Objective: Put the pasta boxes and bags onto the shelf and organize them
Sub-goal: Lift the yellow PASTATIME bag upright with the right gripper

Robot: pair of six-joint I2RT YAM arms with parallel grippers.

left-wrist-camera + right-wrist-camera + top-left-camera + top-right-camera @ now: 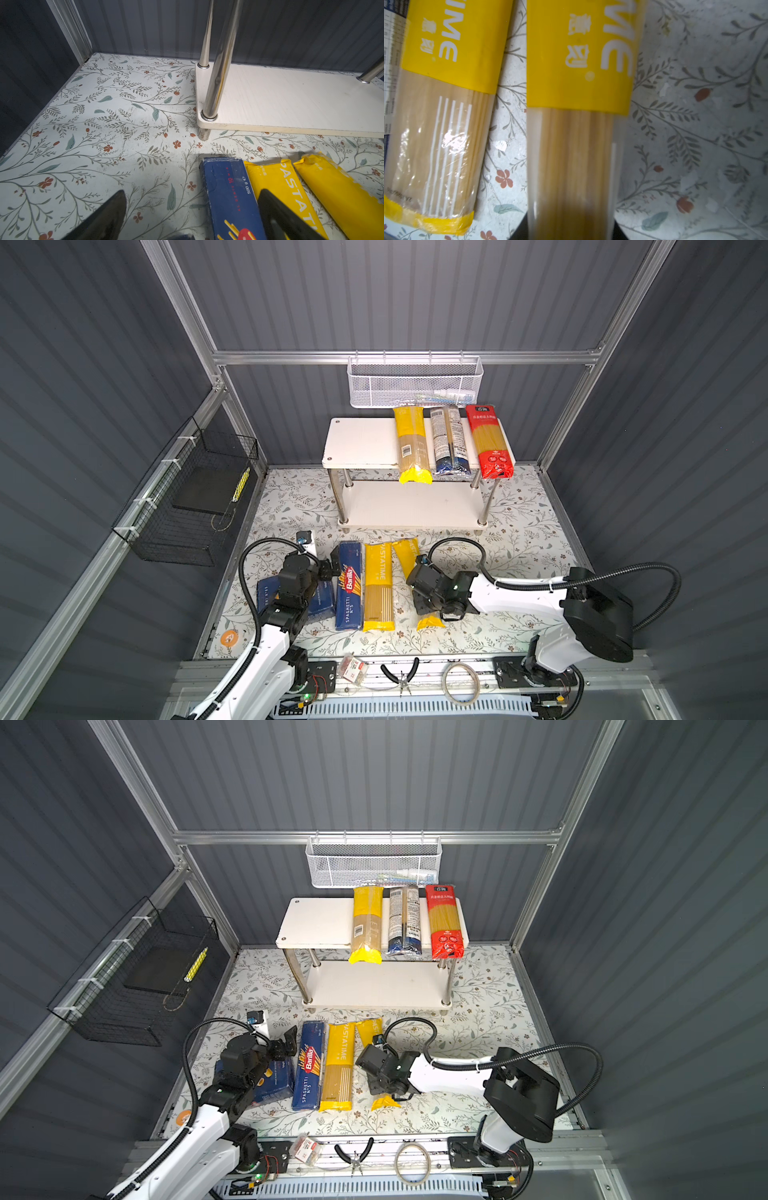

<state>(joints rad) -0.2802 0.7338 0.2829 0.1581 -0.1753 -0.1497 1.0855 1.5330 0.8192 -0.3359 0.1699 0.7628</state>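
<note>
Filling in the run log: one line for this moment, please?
right fingers shut on yellow bag | left fingers open by Barilla box | shelf top: three bags

Floral table (pixel 519 539) carries two-tier white shelf (pixel 361 443) at the rear; upper tier holds yellow bag (pixel 411 443), dark blue bag (pixel 448 441), red bag (pixel 489 441) side by side, overhanging its front edge; before the shelf lie blue box (pixel 324 601), Barilla box (pixel 349 585), PASTATIME bag (pixel 378 589), second yellow bag (pixel 405 558).

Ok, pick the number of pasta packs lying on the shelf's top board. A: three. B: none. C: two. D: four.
A: three lie side by side on the top board: a yellow bag, a dark blue pack and a red bag.
</note>
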